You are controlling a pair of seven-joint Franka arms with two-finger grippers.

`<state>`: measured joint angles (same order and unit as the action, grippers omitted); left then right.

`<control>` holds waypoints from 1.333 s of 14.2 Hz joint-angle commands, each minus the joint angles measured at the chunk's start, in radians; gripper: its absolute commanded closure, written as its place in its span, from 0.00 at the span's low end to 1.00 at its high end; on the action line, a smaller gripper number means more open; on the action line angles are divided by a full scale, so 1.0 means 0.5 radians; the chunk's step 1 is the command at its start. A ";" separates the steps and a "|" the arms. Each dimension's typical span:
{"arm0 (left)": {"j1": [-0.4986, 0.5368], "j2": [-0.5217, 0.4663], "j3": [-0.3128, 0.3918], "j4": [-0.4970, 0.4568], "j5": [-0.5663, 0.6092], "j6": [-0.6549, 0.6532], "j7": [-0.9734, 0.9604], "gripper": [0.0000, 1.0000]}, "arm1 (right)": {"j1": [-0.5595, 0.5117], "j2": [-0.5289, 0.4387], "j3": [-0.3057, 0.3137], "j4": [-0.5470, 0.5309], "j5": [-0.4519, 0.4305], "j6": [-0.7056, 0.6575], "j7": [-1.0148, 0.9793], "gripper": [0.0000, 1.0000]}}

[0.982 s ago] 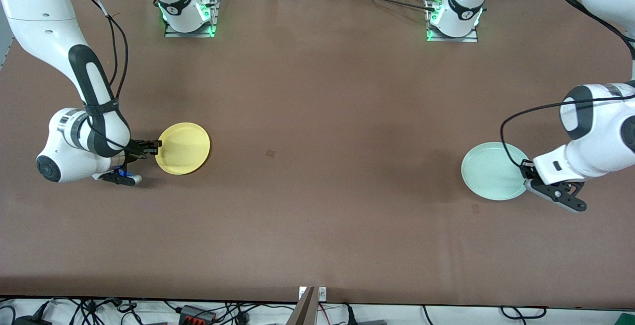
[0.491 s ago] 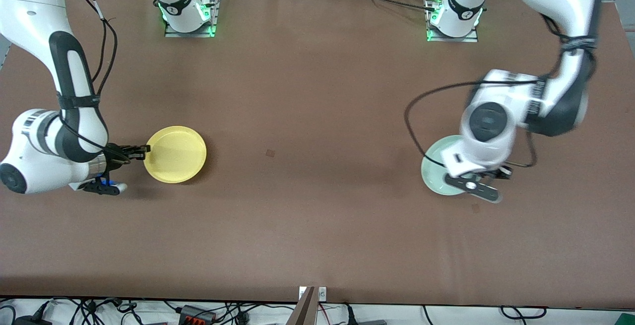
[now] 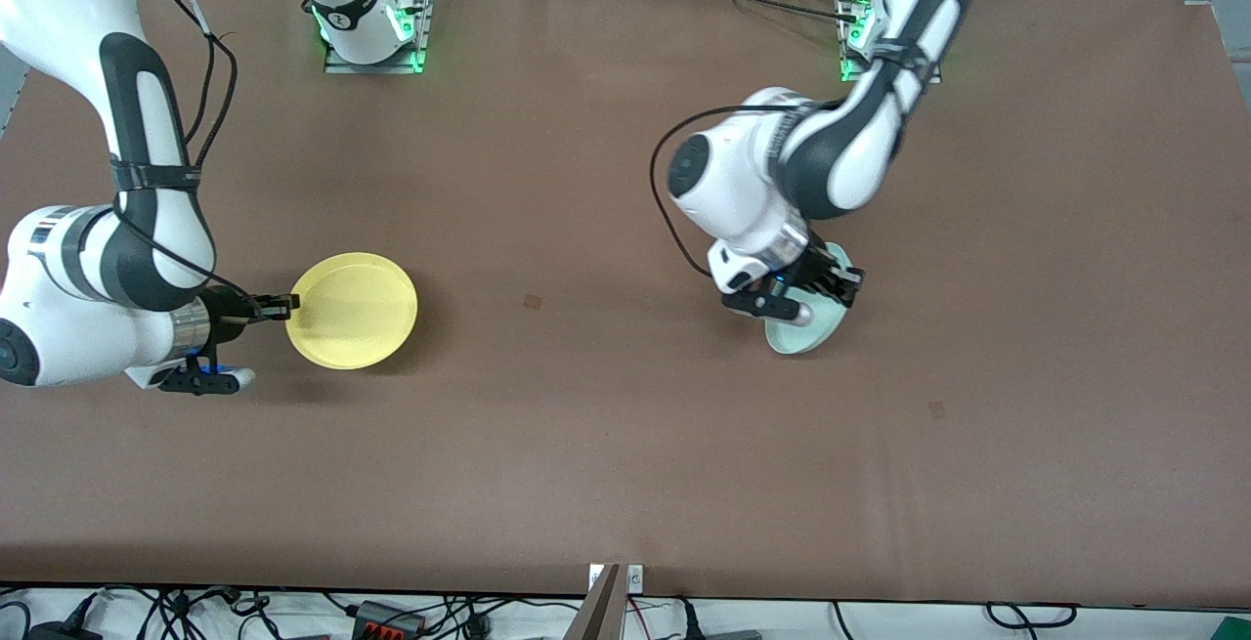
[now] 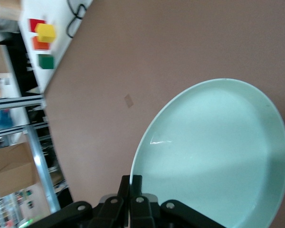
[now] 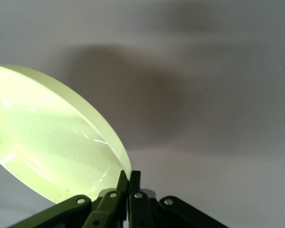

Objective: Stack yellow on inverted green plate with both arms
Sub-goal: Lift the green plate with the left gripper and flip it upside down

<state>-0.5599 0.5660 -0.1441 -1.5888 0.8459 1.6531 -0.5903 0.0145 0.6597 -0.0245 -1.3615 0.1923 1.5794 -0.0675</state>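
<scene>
The yellow plate (image 3: 354, 310) is near the right arm's end of the table, its hollow side up. My right gripper (image 3: 283, 306) is shut on its rim. In the right wrist view the yellow plate (image 5: 47, 147) is tilted above the table, its edge pinched in the right gripper (image 5: 128, 176). My left gripper (image 3: 839, 286) is shut on the rim of the pale green plate (image 3: 806, 332) and holds it tilted over the table's middle. The left wrist partly hides the plate. In the left wrist view the green plate (image 4: 213, 156) shows its hollow side, its rim pinched in the left gripper (image 4: 131, 180).
A small dark mark (image 3: 532, 302) is on the brown table between the two plates, and another mark (image 3: 936, 409) is toward the left arm's end. Red, yellow and green blocks (image 4: 44, 37) lie off the table's edge in the left wrist view.
The left arm has swung the green plate from the left arm's end of the table toward the middle, lifting and tilting it. The right gripper has raised the yellow plate.
</scene>
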 commanded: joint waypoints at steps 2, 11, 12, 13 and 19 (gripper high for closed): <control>-0.331 0.141 0.034 0.042 0.250 -0.210 -0.448 0.99 | 0.081 -0.006 0.012 0.014 0.033 -0.045 -0.040 1.00; -0.761 0.442 0.037 0.054 0.493 -0.278 -1.206 0.86 | 0.115 -0.006 0.009 0.026 0.208 -0.048 -0.040 1.00; -0.761 0.436 0.031 0.079 0.465 -0.269 -1.182 0.37 | 0.106 -0.003 0.009 0.026 0.205 -0.048 -0.046 1.00; -0.761 0.436 0.027 0.115 0.453 -0.260 -1.215 0.00 | 0.103 -0.003 0.006 0.023 0.204 -0.048 -0.049 1.00; -0.666 0.375 -0.003 0.361 0.042 0.215 -1.301 0.00 | 0.106 -0.009 -0.009 0.032 0.192 -0.063 -0.052 1.00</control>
<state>-0.9400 0.7400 -0.1299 -1.4540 0.9178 1.6942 -1.2033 0.0710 0.6609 -0.0261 -1.3604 0.2786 1.5765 -0.0774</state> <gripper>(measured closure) 0.251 0.978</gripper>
